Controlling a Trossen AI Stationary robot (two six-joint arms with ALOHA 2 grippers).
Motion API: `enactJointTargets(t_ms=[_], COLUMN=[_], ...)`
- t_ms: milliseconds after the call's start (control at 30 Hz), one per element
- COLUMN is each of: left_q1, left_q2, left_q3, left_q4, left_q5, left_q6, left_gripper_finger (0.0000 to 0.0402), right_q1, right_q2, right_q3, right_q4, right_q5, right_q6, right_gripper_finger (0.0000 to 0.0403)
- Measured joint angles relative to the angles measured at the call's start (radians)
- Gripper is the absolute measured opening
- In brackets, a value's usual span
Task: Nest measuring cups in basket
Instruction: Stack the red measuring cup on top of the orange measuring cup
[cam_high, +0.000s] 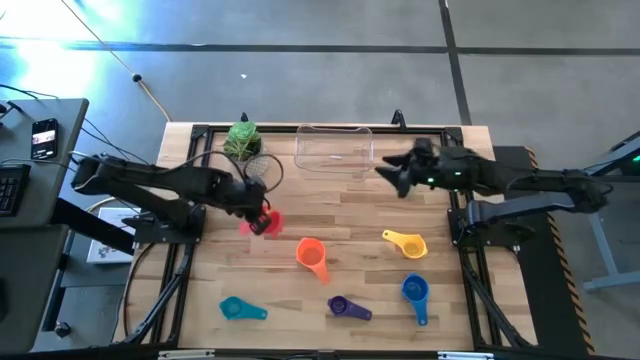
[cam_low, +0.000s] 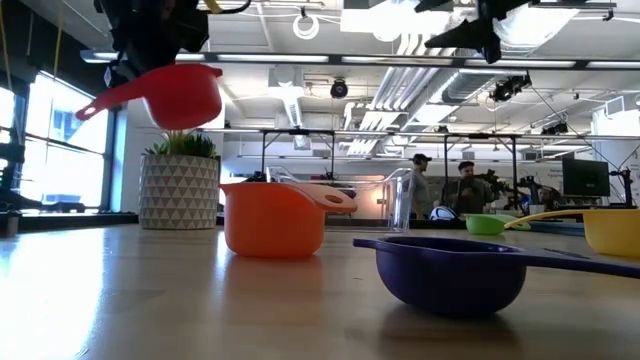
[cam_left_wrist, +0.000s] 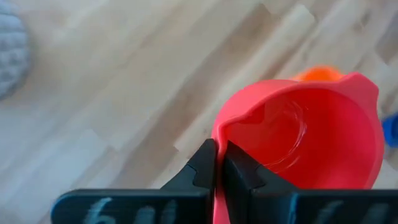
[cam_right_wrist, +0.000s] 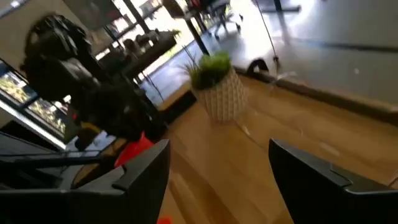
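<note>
My left gripper (cam_high: 262, 214) is shut on the red measuring cup (cam_high: 256, 223) and holds it in the air left of the table's middle; the cup (cam_low: 182, 96) shows high up in the low view. My right gripper (cam_high: 393, 177) hovers open just right of the clear basket (cam_high: 335, 150) at the far edge, touching nothing. The orange cup (cam_high: 312, 254), yellow cup (cam_high: 405, 243), blue cup (cam_high: 416, 291), purple cup (cam_high: 347, 307) and teal cup (cam_high: 240, 309) rest on their bases on the table. A green cup (cam_low: 487, 224) shows far back in the low view only. My left gripper pinches the red cup's wall at its rim (cam_left_wrist: 216, 154), one finger (cam_left_wrist: 202, 171) outside and one finger (cam_left_wrist: 242, 174) inside the bowl. It comes from above. The cup hangs clear of the table, tilted, with its handle (cam_low: 98, 106) sticking out and down.
A white patterned pot with a green plant (cam_high: 242, 140) stands at the far edge, left of the basket. Cables loop beside it. People stand in the room beyond the table (cam_low: 440, 185). Bare wood lies between the red cup and the basket.
</note>
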Motion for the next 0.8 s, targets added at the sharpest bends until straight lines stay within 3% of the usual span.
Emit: enactJointTargets(t_ms=[267,800], left_q1=[0.081,0.179], left_q2=[-0.04,-0.042], left_q3=[-0.001,-0.001], left_q4=[-0.001,0.004], left_q5=[-0.025,0.027], left_q6=[0.032,0.142], left_gripper_finger=[0.0005,0.0005], right_q1=[0.064,0.148], right_q2=[0.253,0.727], right_q3=[0.125,0.342], right_q4=[-0.105,-0.107], right_q5=[-0.004,-0.12], right_q6=[0.145,0.171], right_gripper_finger=[0.0263,0.0263])
